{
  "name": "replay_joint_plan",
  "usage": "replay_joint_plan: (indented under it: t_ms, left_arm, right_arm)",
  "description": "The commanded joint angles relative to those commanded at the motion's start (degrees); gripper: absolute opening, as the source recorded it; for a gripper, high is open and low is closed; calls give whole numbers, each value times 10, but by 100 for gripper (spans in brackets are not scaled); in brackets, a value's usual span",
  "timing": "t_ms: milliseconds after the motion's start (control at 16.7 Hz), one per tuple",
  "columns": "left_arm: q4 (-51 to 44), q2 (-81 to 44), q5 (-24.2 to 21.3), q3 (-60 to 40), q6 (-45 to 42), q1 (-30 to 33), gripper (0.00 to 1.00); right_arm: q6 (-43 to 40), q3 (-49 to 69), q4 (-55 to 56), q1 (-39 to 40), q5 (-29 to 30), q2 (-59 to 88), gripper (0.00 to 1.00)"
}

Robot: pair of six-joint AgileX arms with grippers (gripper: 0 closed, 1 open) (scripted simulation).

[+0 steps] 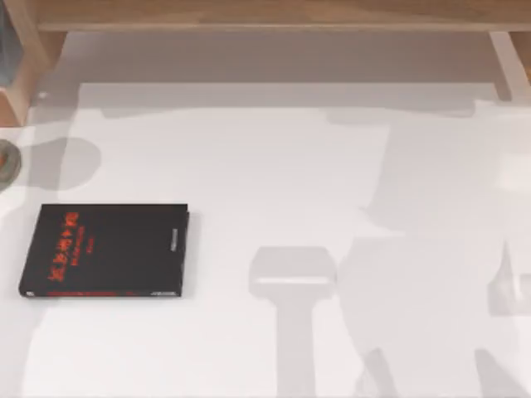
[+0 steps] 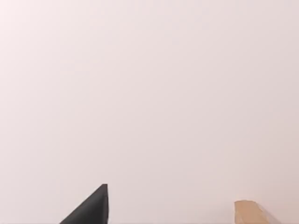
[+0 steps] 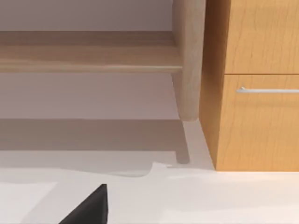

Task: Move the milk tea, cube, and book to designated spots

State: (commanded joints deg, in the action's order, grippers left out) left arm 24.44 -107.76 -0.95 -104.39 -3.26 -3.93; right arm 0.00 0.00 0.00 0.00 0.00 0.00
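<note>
The cube is out of view. A round grey-brown thing (image 1: 5, 162) is cut off by the table's left edge, and I cannot tell whether it is the milk tea. A black corner of my left gripper (image 2: 93, 207) shows in the left wrist view over bare white table, beside a tan wooden piece (image 2: 250, 212). A black corner of my right gripper (image 3: 93, 205) shows in the right wrist view, facing a wooden cabinet (image 3: 257, 93) at the table's back.
A black book with red lettering (image 1: 106, 250) lies flat at the left of the white table (image 1: 274, 174). A wooden shelf frame (image 1: 265, 15) runs along the back, with posts at both ends. The cabinet has a drawer with a metal handle (image 3: 268, 90). Arm shadows fall at the front right.
</note>
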Motion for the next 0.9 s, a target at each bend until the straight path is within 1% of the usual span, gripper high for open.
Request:
replay_joint_plan:
  t_ms: [120,240,360,480,600,900]
  left_arm:
    - [38,6,-65,54,7,-71,100]
    - [65,-6,-125,115,15,-124,100]
    - [83,-30,-175,174,23,-157,100]
    - [93,-55,-211,219,31,-174,100]
    - [97,-71,-230,240,35,-178,100]
    - [96,-72,-230,241,34,-176,100]
  right_arm:
    - [0,0,0,0,0,0,100]
    - [0,0,0,0,0,0,100]
    - [0,0,0,0,0,0,100]
    - [0,0,0,0,0,0,100]
    - [0,0,0,0,0,0,100]
    - [0,0,0,0,0,0,100]
